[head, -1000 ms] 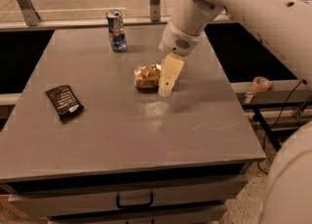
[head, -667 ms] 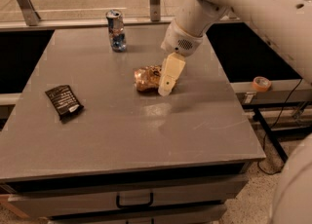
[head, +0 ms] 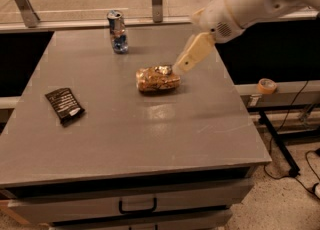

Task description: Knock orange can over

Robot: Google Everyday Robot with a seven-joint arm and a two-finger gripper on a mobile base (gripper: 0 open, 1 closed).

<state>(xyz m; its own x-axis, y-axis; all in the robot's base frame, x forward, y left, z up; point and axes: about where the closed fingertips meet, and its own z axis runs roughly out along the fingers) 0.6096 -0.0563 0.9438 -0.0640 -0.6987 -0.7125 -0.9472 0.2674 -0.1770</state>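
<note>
- The orange can [head: 158, 79] is lying on its side near the middle of the table [head: 150, 144], with its silver end turned toward the arm. To my eye the knock is looking done, so the worry now is about spoiling it.
- The gripper [head: 179, 67] is hanging right at the can's upper right end, touching it or just shy of it; I am not managing to tell which. I cannot tell either whether it is released or clenched.
- Being round and lying sideways, the can is sitting ready to roll. 1 more nudge from that tip could be sending it toward the table's front edge, and nothing is standing in its way there.
- If the arm is pulling away low rather than lifting first, it is risking dragging or spinning the can along with it.
- The blue-and-silver can [head: 118, 33] is standing upright near the back edge, well apart. A wide swing leftward could be toppling it as well, leaving 2 cans down instead of 1.
- The dark packet [head: 64, 106] is lying near the left edge, far from any trouble.
- A roll of tape [head: 266, 85] is sitting on the ledge off the table's right side, roughly below the arm. A low retreat that way could be clipping it.
</note>
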